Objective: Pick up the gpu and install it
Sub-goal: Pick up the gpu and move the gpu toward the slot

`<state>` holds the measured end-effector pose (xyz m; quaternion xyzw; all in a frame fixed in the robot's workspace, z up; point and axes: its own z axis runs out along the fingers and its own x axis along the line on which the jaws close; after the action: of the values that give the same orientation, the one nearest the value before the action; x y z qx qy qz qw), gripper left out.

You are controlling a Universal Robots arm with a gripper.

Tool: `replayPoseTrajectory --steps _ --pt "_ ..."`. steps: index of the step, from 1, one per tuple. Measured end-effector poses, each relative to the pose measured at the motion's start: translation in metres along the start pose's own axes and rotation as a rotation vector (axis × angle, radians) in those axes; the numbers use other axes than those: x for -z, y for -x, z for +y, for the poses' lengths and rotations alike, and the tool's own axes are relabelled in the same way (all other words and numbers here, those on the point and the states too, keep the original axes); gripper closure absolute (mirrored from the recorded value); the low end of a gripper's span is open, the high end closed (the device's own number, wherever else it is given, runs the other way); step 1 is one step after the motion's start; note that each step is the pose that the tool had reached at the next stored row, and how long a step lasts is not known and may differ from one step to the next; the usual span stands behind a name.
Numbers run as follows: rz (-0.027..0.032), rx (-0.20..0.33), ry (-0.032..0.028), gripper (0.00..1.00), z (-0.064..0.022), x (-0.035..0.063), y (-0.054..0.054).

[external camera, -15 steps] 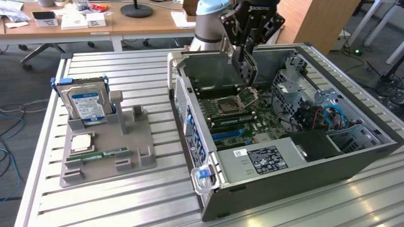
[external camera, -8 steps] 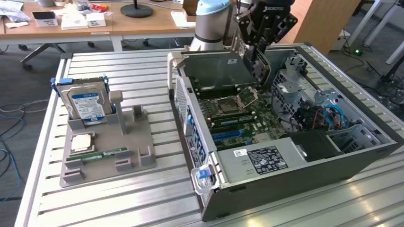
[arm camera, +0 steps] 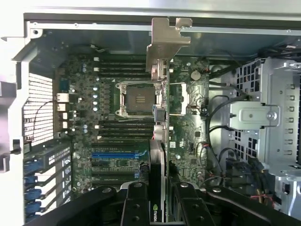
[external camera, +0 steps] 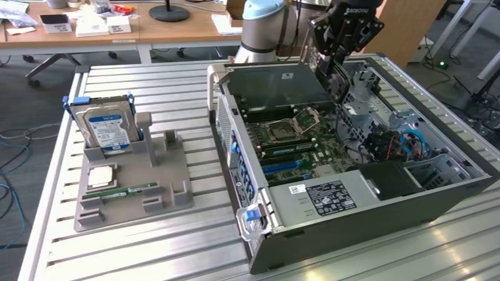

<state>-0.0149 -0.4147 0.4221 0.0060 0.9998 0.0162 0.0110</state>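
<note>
My gripper (external camera: 336, 57) hangs over the far end of the open computer case (external camera: 461, 193) and is shut on the gpu (external camera: 338, 82), which points down into the case. In the wrist view the gpu (arm camera: 159, 108) shows edge-on between my fingers (arm camera: 136, 207), its black shroud next to them and its silver end bracket (arm camera: 167, 40) at the far tip. Under it lies the motherboard (arm camera: 117, 103) with the CPU socket (arm camera: 137, 98) and a blue expansion slot (arm camera: 113, 154). The card is held above the board and is not seated in any slot.
A grey holder tray (external camera: 156, 175) at the exterior view's left carries a silver hard drive with a blue label (external camera: 109, 129), a CPU chip (external camera: 102, 175) and a green RAM stick (external camera: 129, 191). Inside the case are a power supply (external camera: 328, 196), drive cages (arm camera: 263, 117) and cables (external camera: 390, 143).
</note>
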Motion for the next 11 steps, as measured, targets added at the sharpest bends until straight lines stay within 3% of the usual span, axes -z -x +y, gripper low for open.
replayPoseTrajectory --steps 11 --pt "0.0 0.0 0.0 0.74 0.0005 -0.0009 0.039"
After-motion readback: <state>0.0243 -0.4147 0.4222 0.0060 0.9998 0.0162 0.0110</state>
